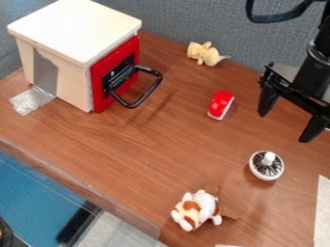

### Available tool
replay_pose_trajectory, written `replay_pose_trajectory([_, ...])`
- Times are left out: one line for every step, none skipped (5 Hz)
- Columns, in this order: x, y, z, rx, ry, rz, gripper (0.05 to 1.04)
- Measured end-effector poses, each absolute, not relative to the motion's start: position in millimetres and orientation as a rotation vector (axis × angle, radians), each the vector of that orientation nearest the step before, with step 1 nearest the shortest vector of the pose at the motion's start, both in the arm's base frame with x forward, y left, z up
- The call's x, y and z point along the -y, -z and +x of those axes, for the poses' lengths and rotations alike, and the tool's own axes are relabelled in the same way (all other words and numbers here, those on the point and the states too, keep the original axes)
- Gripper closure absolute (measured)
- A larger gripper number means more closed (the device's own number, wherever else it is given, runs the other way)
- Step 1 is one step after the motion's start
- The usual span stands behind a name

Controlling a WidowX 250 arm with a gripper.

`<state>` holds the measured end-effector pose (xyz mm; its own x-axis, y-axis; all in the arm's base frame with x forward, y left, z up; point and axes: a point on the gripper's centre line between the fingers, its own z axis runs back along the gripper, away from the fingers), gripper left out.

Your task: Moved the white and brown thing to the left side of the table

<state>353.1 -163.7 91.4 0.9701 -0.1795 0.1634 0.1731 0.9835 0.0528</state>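
Observation:
The gripper (283, 128) hangs at the right side of the camera view, over the back right of the table, its two black fingers spread wide with nothing between them. A white and brown plush toy (197, 210) lies near the table's front edge, at the bottom of the view, well below and to the left of the gripper. The wooden table (129, 149) extends left from the toy toward the box.
A white box with a red front (116, 72) and black handle stands back left, taped down. A red and white toy (221, 104) lies mid-table, a pale yellow plush (205, 53) at the back, a round white lid-like object (266, 165) right, and a white strip (322, 212) at the right edge.

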Motion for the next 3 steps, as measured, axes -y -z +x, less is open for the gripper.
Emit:
replay_pose_trajectory([162.6,-75.1,349.4,0.135,0.18,0.046,0.084])
replay_pose_trajectory([148.9,-50.6,308.3,0.074,0.193,0.027,0.083])
replay_pose_trajectory([139.7,-52.5,270.3,0.085,0.247,-0.037,0.083])
